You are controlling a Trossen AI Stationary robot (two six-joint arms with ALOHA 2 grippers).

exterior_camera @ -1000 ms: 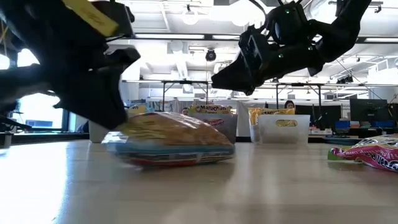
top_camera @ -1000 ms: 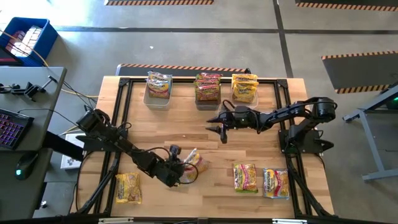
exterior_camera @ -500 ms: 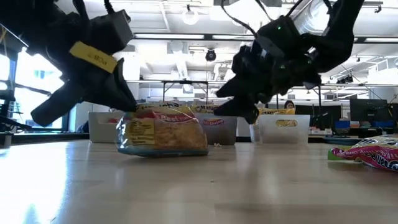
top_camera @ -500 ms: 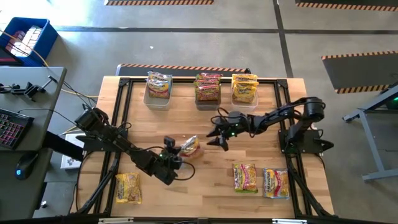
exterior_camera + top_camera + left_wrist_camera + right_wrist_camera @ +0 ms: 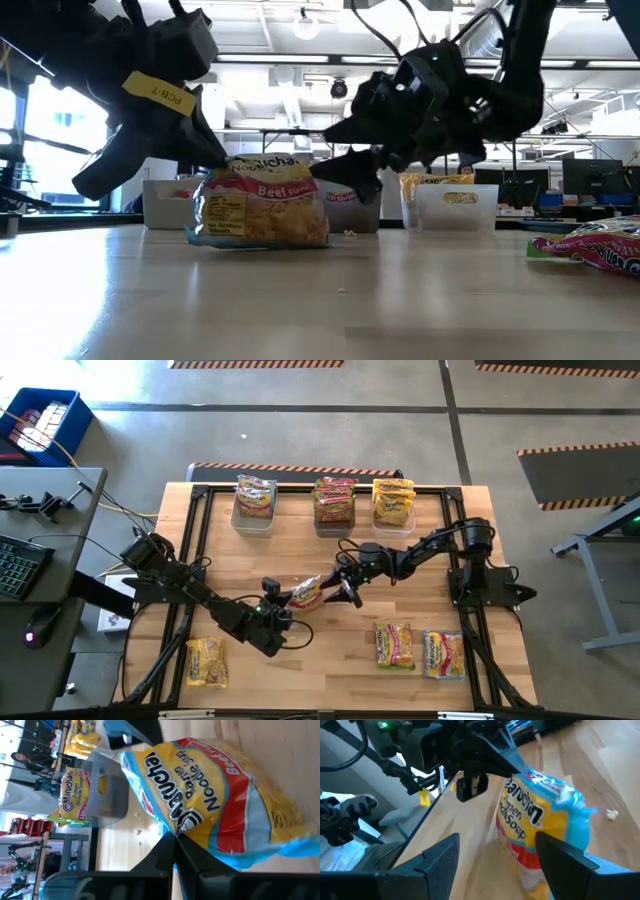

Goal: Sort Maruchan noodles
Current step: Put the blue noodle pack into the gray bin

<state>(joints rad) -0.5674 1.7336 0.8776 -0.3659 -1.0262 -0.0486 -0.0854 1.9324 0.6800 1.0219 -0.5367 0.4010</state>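
Observation:
My left gripper (image 5: 281,606) is shut on a yellow Maruchan packet with a red band and blue edges (image 5: 306,593), which stands upright near the table's middle (image 5: 262,203). My right gripper (image 5: 346,589) is open just right of it. Its two fingers (image 5: 440,857) stand on either side of the packet's end (image 5: 540,822); I cannot tell whether they touch it. Three more packets lie flat near the front edge (image 5: 205,661), (image 5: 394,645), (image 5: 443,653). My left gripper pinches the packet's upper edge (image 5: 192,822) between its two shut fingers. It comes slanting down from the table's left (image 5: 205,150). The packet stands upright, printed face showing, with its lower edge (image 5: 260,242) on the table.
Three tubs with stacked packets stand along the far edge (image 5: 256,501), (image 5: 334,501), (image 5: 394,502). A black frame runs round the tabletop (image 5: 195,540). Bare wood lies between the tubs and the grippers.
My left gripper has risen and gone a little toward the far edge, tipping the packet from lying flat up onto its lower edge. My right gripper has come down and toward the table's left and near edge, up to the packet.

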